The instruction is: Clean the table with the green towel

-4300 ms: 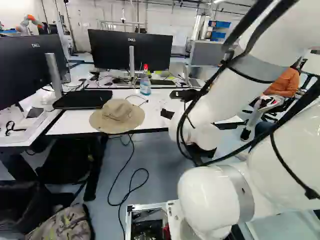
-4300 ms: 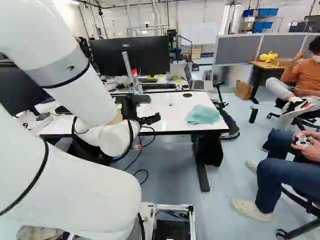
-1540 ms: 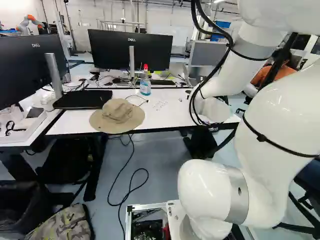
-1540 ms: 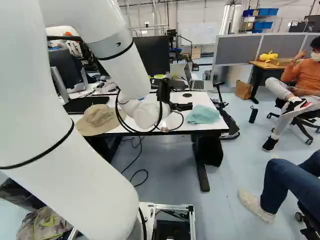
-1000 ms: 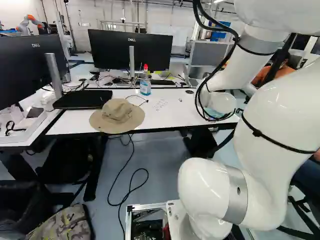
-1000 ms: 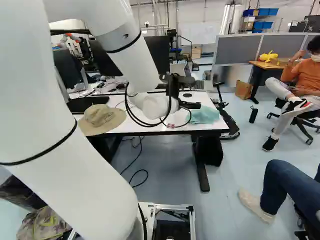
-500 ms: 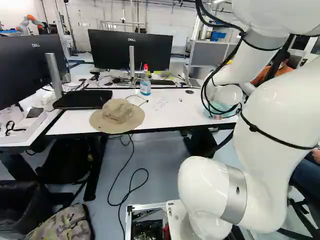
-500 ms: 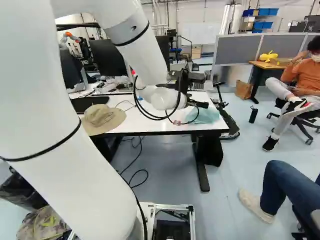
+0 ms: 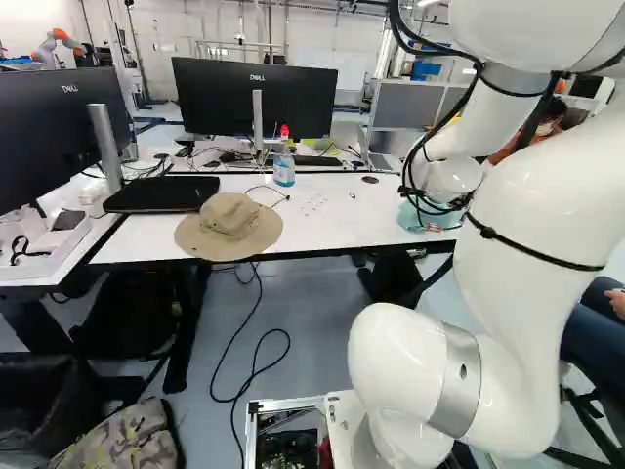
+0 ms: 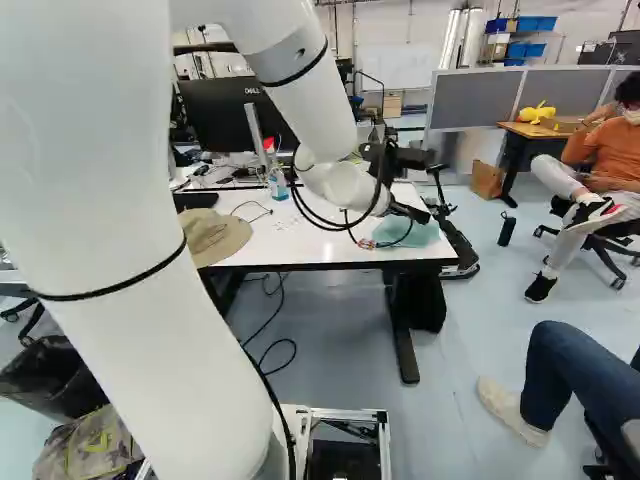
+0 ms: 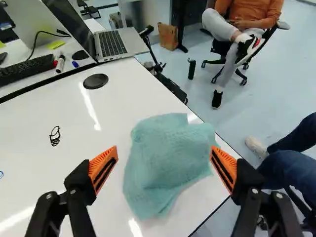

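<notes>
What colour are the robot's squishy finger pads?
The pads are orange; the wrist view shows them best.

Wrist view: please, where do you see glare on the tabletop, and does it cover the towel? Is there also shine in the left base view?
Wrist view: white glare streaks on the tabletop, some close to the green towel, none across its cloth; left base view: bright highlights on the arm's white lower joint.

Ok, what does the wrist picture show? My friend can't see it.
A crumpled light green towel lies near the edge of a white table, framed between the spread orange-padded fingers of the robot's gripper. Beyond it are a round black disc and an open laptop.
</notes>
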{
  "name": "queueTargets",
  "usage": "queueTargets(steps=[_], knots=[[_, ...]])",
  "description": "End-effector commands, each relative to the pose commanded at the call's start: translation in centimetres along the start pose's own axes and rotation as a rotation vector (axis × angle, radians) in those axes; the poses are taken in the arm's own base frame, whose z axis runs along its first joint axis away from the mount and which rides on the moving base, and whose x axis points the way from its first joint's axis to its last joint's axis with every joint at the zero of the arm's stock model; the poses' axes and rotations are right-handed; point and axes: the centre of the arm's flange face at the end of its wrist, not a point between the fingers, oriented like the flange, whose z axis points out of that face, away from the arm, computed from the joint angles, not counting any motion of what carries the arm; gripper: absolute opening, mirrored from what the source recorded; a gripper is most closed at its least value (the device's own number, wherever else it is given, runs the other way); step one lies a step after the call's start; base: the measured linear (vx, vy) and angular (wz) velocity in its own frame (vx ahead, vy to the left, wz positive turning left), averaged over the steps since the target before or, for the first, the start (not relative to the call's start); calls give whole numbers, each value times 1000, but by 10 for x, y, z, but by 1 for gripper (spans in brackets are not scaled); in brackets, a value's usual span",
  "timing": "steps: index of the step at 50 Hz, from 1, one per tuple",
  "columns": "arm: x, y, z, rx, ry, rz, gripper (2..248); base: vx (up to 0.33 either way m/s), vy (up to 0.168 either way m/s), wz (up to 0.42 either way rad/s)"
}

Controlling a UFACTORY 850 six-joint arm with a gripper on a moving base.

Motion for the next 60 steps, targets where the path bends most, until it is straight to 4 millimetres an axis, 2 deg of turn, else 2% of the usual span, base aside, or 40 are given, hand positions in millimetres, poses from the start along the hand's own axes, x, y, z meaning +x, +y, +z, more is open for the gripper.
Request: queueTargets(steps=[19,43,60], knots=[[11,10,31,-16,-107,14,247,0,0,0],[21,-9,62,11,-224,-10,247,0,0,0],[24,-10,66,13,-223,-11,247,0,0,0]])
